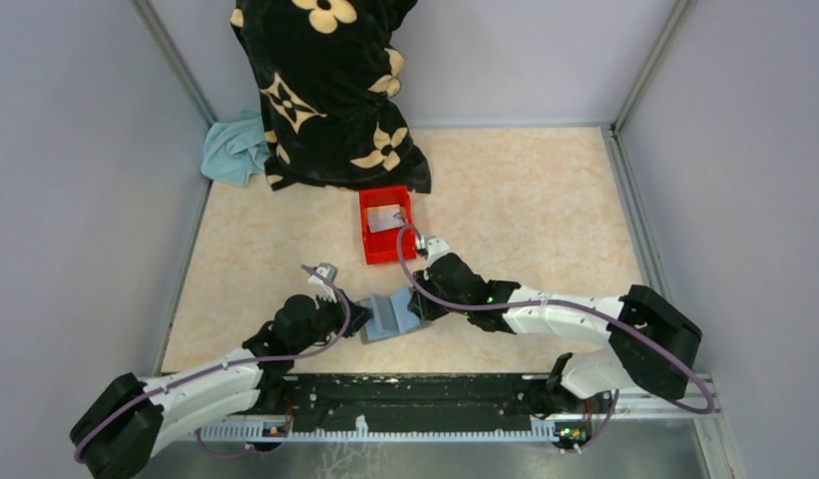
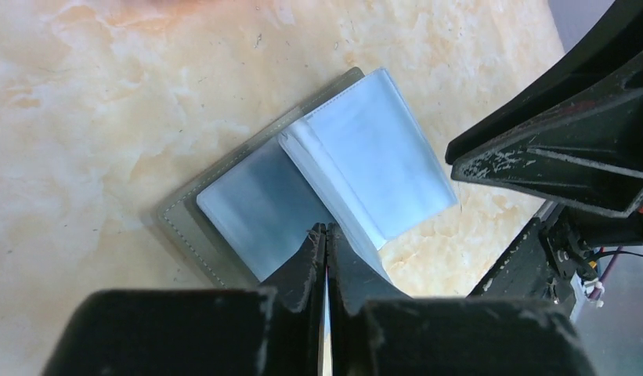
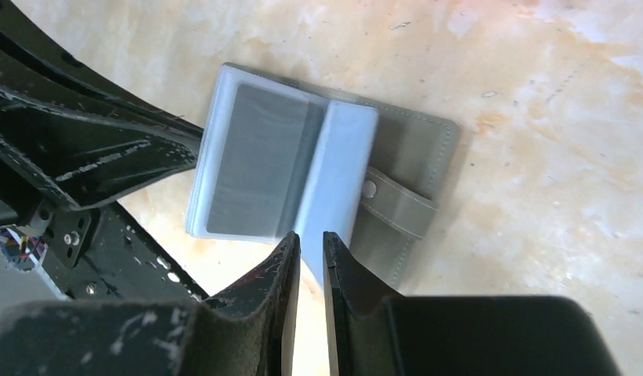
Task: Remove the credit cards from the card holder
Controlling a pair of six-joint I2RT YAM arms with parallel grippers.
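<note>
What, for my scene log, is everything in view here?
card holder: one, grey with blue-grey sleeves, open on the table between the grippers
credit cards: two seen; a silver-grey one in the red bin, a grey one in a holder sleeve
red bin: one, red, beyond the holder
pillow: one, black with cream flowers, far edge
cloth: one, teal, left of the pillow
table: one, beige marbled
left gripper: black, shut on a sleeve
right gripper: black, jaws narrow about a sleeve, grip unclear

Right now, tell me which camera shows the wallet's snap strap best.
Right wrist: the strap and its snap lie in plain view. The left wrist view misses it; from above the wallet is too small.
</note>
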